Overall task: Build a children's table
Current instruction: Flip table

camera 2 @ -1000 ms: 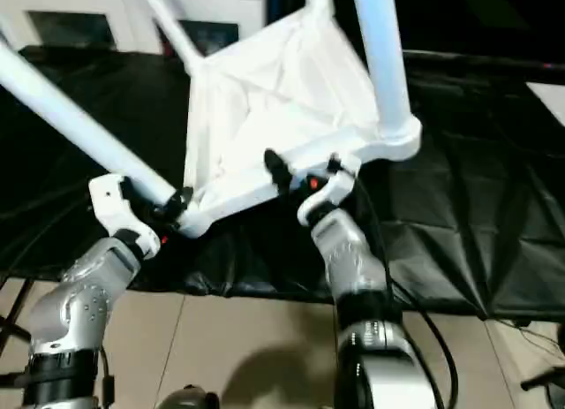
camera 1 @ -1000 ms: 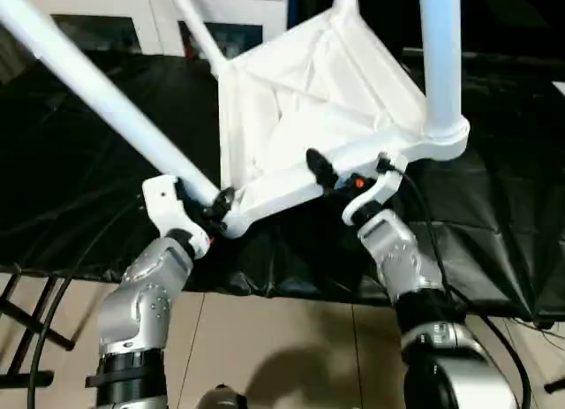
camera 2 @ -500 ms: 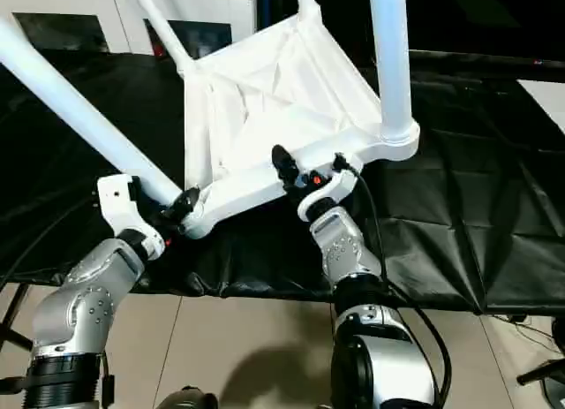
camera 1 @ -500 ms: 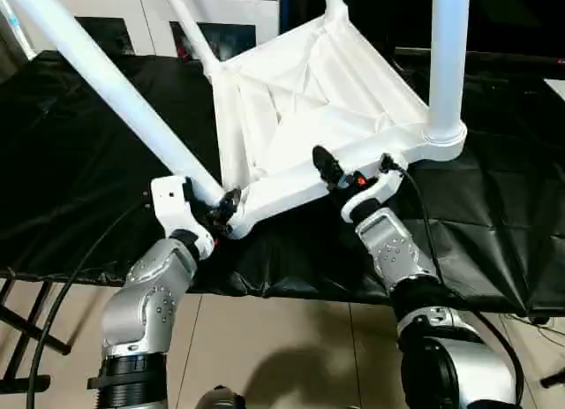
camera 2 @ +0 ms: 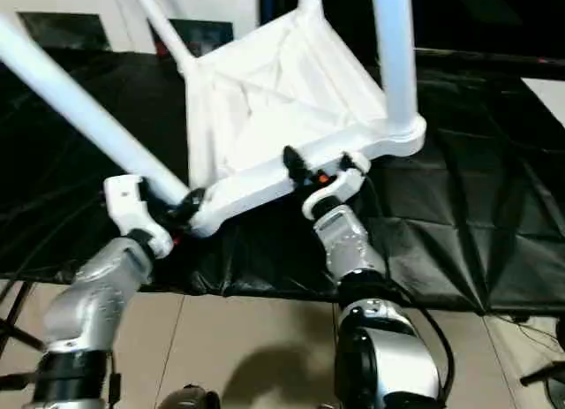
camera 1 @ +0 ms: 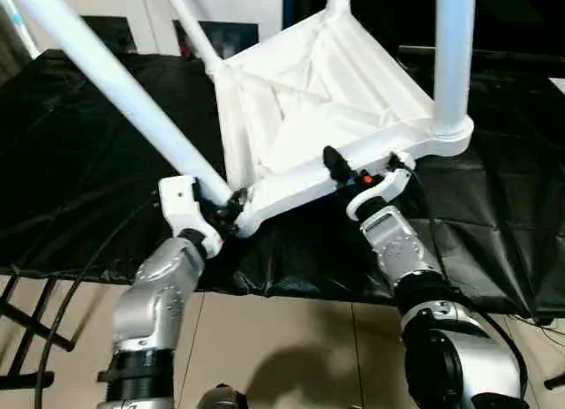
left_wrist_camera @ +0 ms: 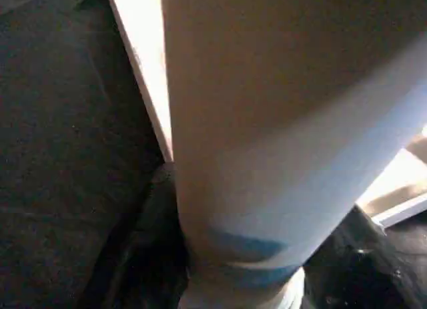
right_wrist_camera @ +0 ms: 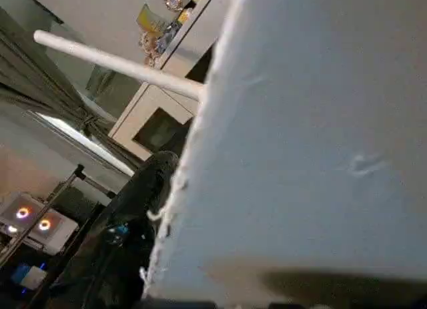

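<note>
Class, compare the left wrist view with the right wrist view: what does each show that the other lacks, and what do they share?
Left wrist view: a table leg seen very close, with the black table cover beneath. Right wrist view: a broad white face of the tabletop, a distant leg and a white cabinet behind. Shared: white parts of the children's table, a leg and some of the tabletop.

Black-covered work table [camera 1: 79, 162], white glass-door cabinet [camera 1: 115, 25] behind.
</note>
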Controlling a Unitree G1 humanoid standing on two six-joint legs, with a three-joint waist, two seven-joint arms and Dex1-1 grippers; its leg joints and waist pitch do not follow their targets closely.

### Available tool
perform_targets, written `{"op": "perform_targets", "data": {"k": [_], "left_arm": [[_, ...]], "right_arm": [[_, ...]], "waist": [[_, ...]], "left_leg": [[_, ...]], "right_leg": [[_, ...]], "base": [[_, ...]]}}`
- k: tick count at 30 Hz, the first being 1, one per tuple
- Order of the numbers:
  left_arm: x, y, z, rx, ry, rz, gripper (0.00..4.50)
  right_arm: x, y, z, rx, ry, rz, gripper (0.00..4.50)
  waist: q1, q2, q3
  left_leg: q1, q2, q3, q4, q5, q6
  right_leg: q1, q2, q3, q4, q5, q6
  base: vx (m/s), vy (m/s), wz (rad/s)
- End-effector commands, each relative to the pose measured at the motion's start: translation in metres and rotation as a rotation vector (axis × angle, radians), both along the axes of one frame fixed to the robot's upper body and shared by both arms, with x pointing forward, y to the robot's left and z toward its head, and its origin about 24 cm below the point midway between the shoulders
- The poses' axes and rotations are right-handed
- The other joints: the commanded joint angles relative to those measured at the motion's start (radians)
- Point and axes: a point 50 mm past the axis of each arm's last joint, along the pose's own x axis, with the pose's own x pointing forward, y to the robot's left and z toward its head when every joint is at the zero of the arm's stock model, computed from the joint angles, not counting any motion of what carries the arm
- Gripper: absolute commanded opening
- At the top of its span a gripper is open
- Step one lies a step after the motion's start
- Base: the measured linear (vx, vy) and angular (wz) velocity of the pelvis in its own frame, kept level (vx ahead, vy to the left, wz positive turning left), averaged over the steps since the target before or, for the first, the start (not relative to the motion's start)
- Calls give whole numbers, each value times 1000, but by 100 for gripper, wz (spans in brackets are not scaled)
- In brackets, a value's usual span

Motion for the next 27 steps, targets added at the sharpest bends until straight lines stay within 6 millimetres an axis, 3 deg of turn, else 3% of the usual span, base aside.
{"op": "perform_targets", "data": {"k": [1,4,5,7,9,10,11,15,16,19,20,21,24,25,27], "left_arm": [[3,-15,10,-69,-45,-90,281],[2,-13,10,-63,-50,-104,301],[1,-12,9,-52,-49,-112,314],[-4,-9,5,-10,-45,-141,331],[-10,-4,0,69,-26,-147,337],[-13,0,-2,95,-26,-148,358],[-13,0,-2,95,-26,-148,366],[-22,6,-1,181,-77,-186,374],[-23,7,0,200,-83,-185,374],[-27,7,2,226,-97,-200,374],[-30,5,4,245,-109,-230,374],[-32,3,6,269,-125,-258,374],[-38,-3,14,309,-179,-351,374],[-48,-15,29,334,-260,-507,374],[-53,-21,38,355,-298,-587,374]], "right_arm": [[7,-7,28,-55,-142,-17,237],[9,-13,34,-61,-156,-60,234],[10,-16,36,-61,-161,-86,233],[12,-25,43,-71,-176,-145,229],[14,-38,52,-88,-194,-210,227],[15,-47,57,-97,-202,-251,224],[15,-47,57,-97,-202,-251,222],[13,-70,67,-157,-227,-337,216],[12,-75,69,-173,-233,-360,214],[10,-82,73,-202,-243,-388,210],[8,-84,76,-227,-252,-396,207],[7,-85,78,-249,-257,-404,207],[5,-88,82,-316,-260,-418,205],[2,-90,86,-419,-260,-438,205],[1,-90,88,-466,-256,-447,205]], "waist": [[-3,5,-84],[-3,5,-86],[-3,11,-87],[-4,6,-87],[-3,8,-88],[-4,4,-87],[-2,7,-85],[8,0,-82],[12,4,-81],[15,2,-82],[15,3,-81],[18,-6,-83],[14,-6,-81],[14,-11,-81],[14,-14,-81]], "left_leg": [[30,54,-13,-57,-63,71],[30,53,-13,-55,-45,75],[30,53,-14,-54,-43,76],[30,52,-13,-53,-38,84],[31,54,-15,-54,-33,87],[31,54,-13,-54,-35,89],[32,54,-11,-54,-43,84],[37,55,-8,-58,-77,58],[38,55,-9,-59,-85,50],[35,54,-9,-59,-84,41],[36,53,-7,-59,-83,40],[35,54,-9,-59,-63,44],[32,50,-7,-59,-52,48],[33,51,-7,-59,-56,46],[34,50,-6,-59,-42,45]], "right_leg": [[52,-70,41,-51,96,-261],[52,-68,40,-47,121,-267],[51,-68,39,-46,125,-267],[52,-68,40,-47,136,-267],[51,-67,39,-45,131,-262],[50,-66,39,-46,125,-260],[49,-67,40,-48,108,-259],[45,-63,41,-55,44,-232],[43,-63,42,-55,33,-223],[45,-64,42,-54,36,-211],[43,-62,43,-54,36,-208],[46,-64,43,-50,45,-202],[44,-62,43,-52,31,-193],[43,-63,44,-53,17,-188],[42,-60,44,-50,12,-179]], "base": [[0,0,0],[0,0,0],[0,0,0],[0,0,0],[0,0,0],[0,0,0],[0,0,0],[0,0,0],[0,0,0],[0,0,0],[0,0,0],[0,0,0],[0,0,0],[0,0,0],[0,0,0]]}}
